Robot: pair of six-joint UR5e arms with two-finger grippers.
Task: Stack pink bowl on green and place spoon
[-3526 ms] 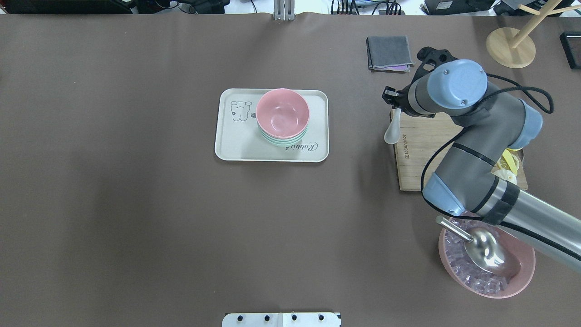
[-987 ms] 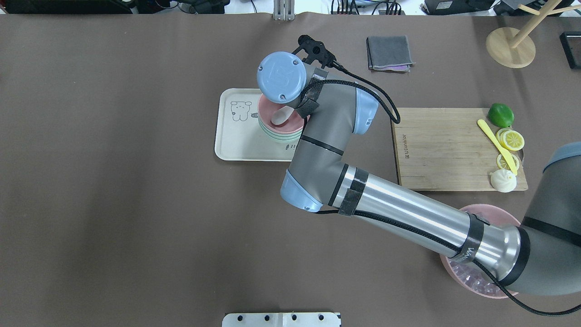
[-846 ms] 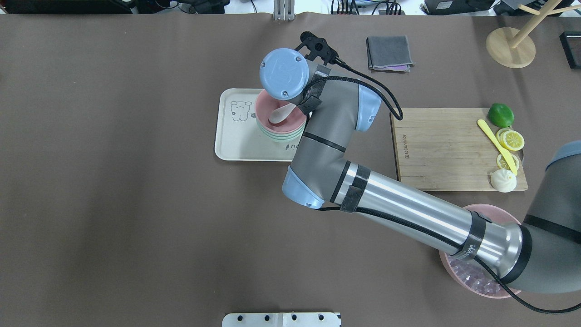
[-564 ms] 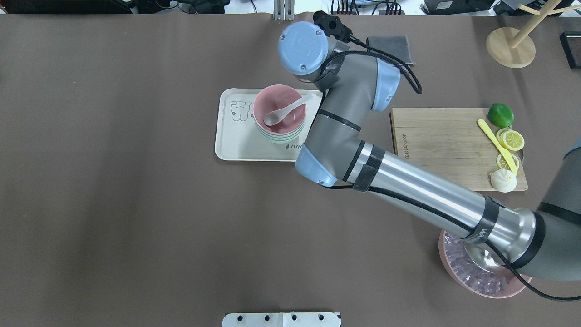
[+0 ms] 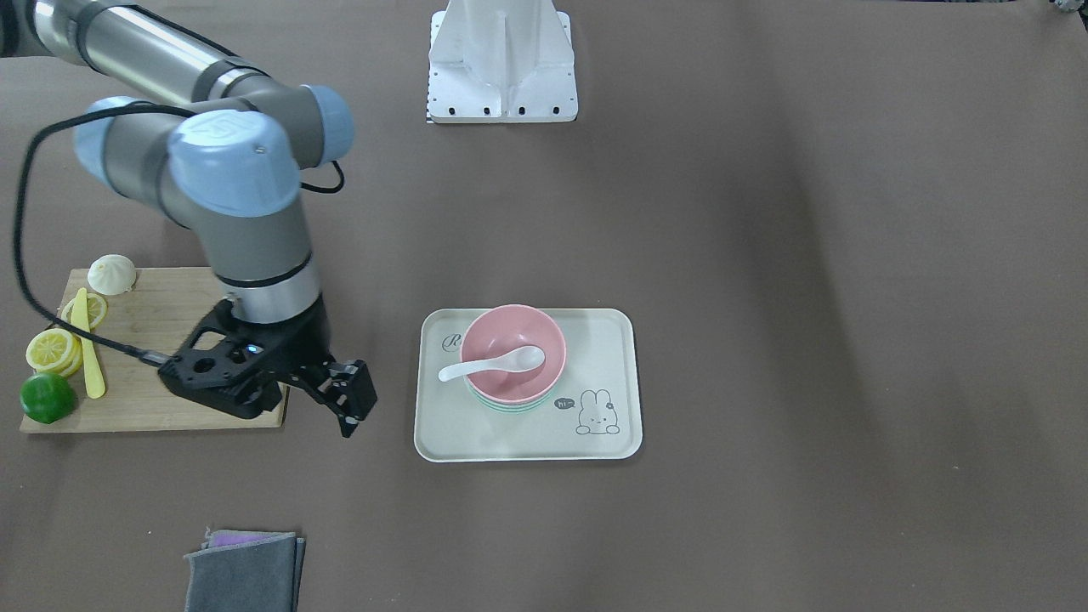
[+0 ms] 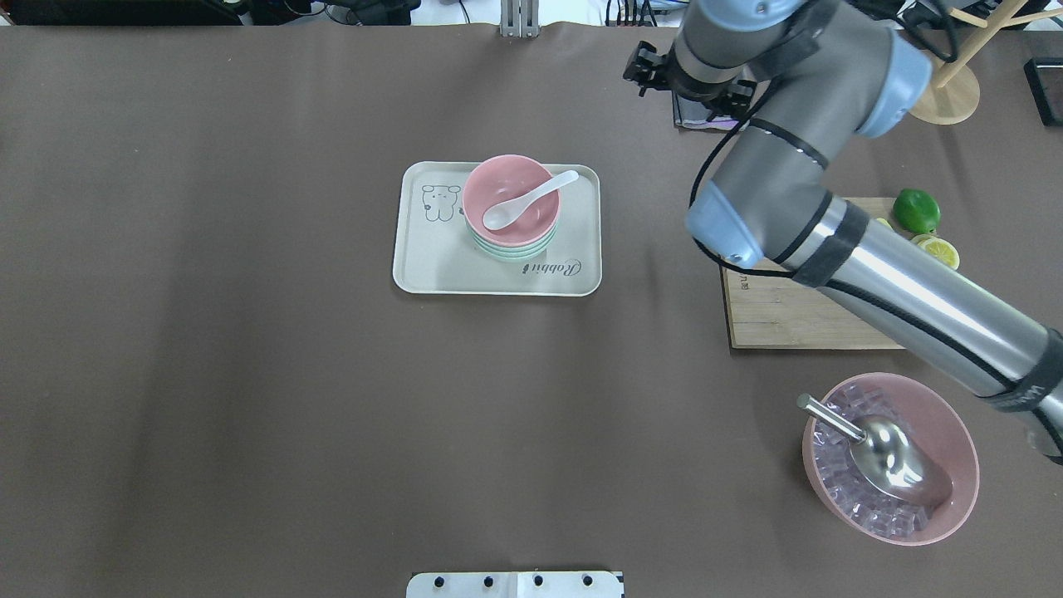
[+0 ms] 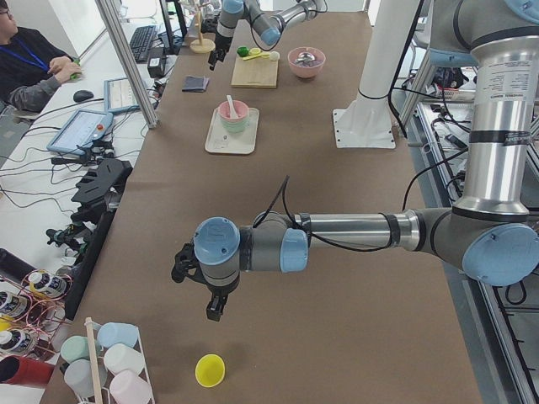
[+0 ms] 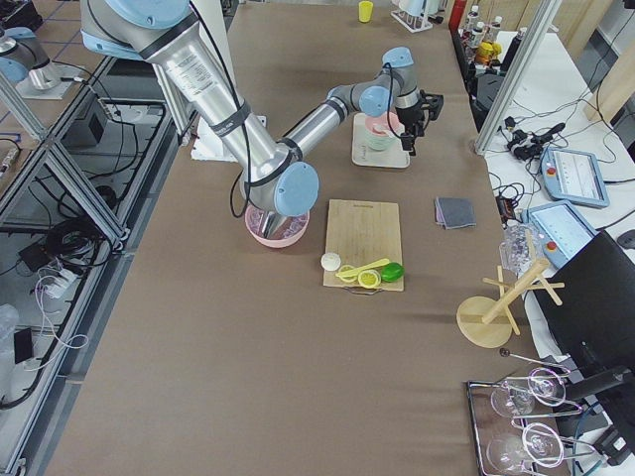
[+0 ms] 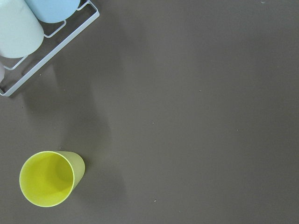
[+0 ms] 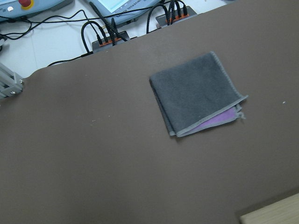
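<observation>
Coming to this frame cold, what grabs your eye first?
The pink bowl stacked on the green bowl on the tray near the table's middle, with a white spoon lying in it, handle over the rim. Next comes the right gripper, empty, hanging beside the tray near the cutting board.
</observation>
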